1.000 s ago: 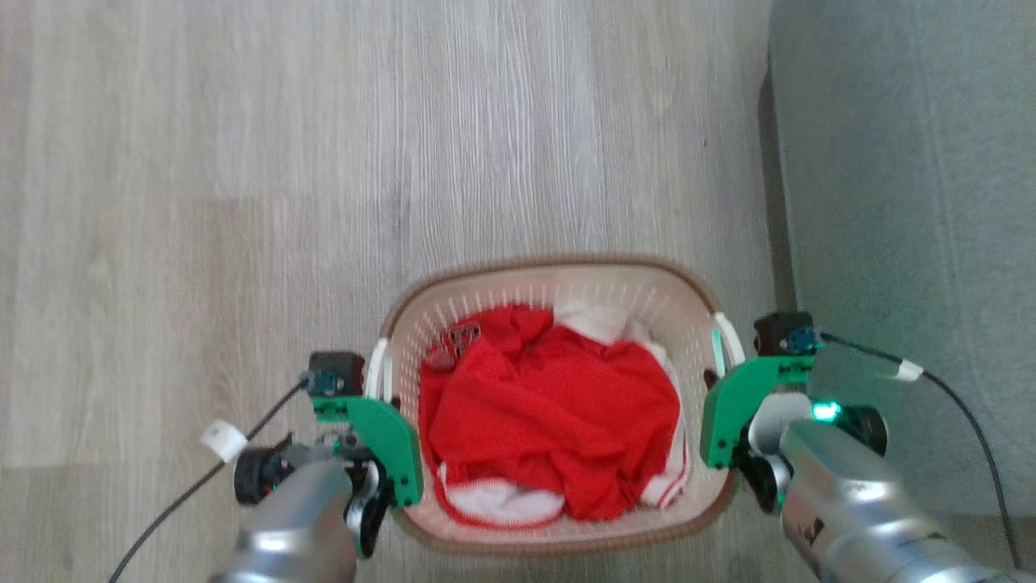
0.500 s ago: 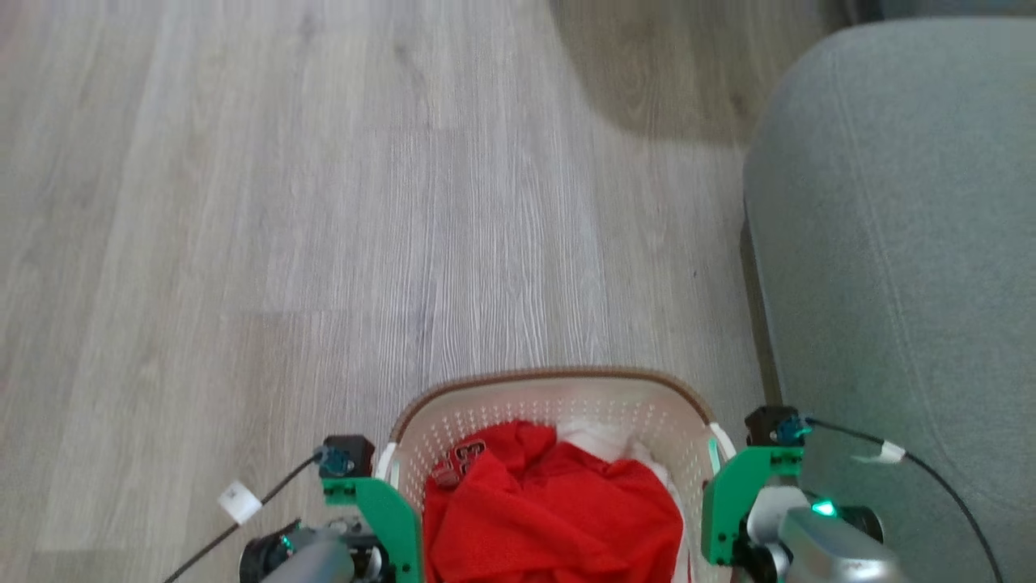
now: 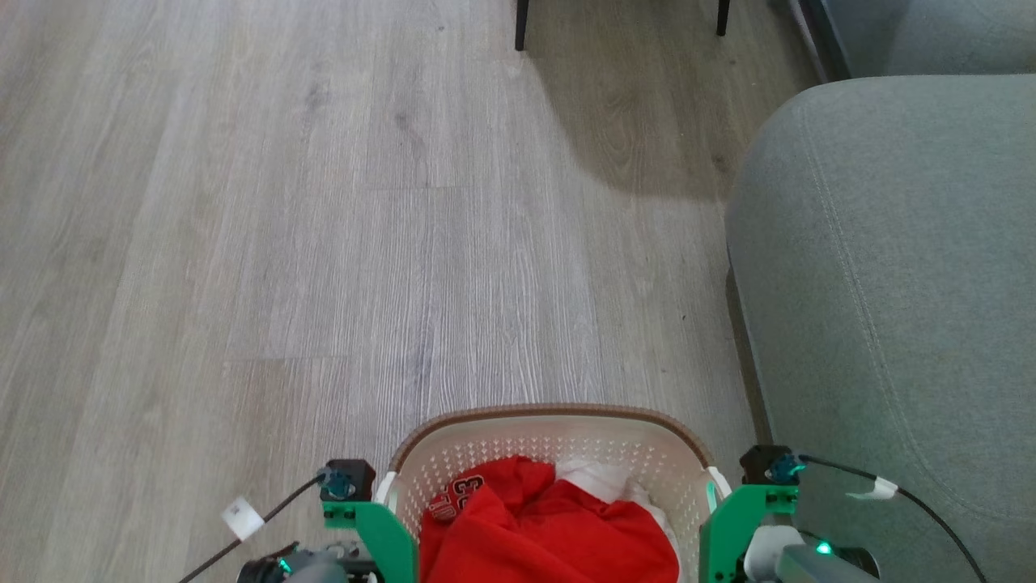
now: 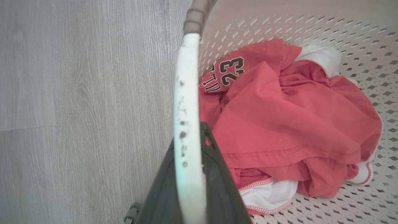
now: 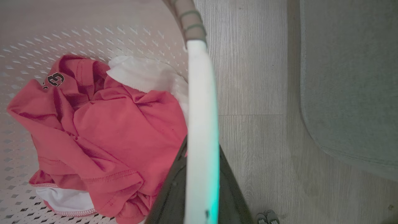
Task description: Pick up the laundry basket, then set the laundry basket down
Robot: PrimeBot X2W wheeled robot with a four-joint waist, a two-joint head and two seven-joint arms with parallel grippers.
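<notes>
In the head view the bottom edge cuts off the near half of my basket point(image 3: 550, 421). At both wrists a white handle point(image 4: 186, 93) covers the gap between the dark fingers point(image 4: 220, 193), so I can't see where they pinch.

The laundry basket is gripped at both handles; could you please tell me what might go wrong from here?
1. The left gripper pinches only the thin left handle, and the right gripper only the right handle. A slip on either side would likely tip the laundry basket and spill the red shirt.
2. The grey sofa stands close on the robot's right; a swing that way might bump it.
</notes>
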